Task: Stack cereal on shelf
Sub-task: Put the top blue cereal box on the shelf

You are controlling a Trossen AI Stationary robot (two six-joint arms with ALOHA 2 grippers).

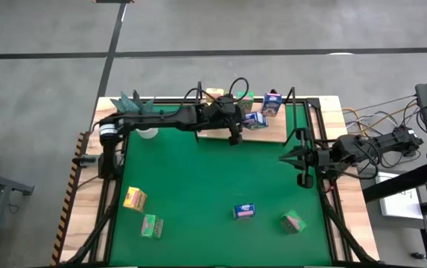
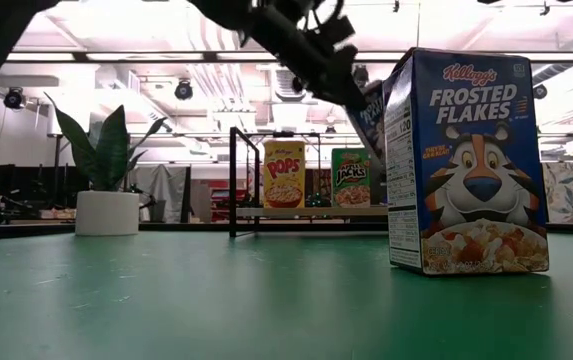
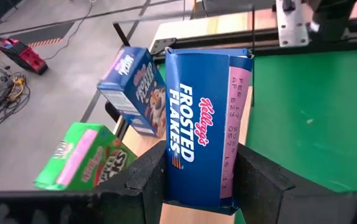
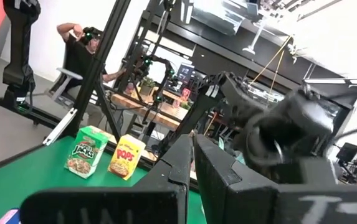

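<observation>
My left gripper [image 1: 244, 120] [image 3: 200, 186] reaches over the shelf [image 1: 256, 118] at the table's far edge, shut on a blue cereal box [image 3: 200, 130] [image 1: 256, 119]. On the shelf board stand a yellow box [image 1: 214, 94] [image 2: 284, 173], a green box [image 1: 244, 97] [image 2: 351, 177] and another blue box [image 1: 273, 102] [image 3: 134, 90]. Several more boxes are on the green mat: yellow [image 1: 135, 199], green [image 1: 151, 225], blue [image 1: 244, 211] [image 2: 466, 160], green [image 1: 293, 221]. My right gripper [image 1: 302, 160] [image 4: 194, 162] waits shut at the mat's right edge. My left gripper pinches the blue box between its two fingers [image 3: 259, 177], on two opposite sides of the end nearest the wrist [image 3: 190, 186]. The fingers slant down toward the shelf from the table's left. The box points away along the fingers and hangs clear above the shelf board.
A white pot [image 1: 144, 132] [image 2: 106, 212] with a teal plant stands at the mat's far left, under my left arm. The shelf's black upright posts [image 2: 232, 180] and wire frame ring the board. Cables and gear lie beyond the table's right edge [image 1: 392, 141].
</observation>
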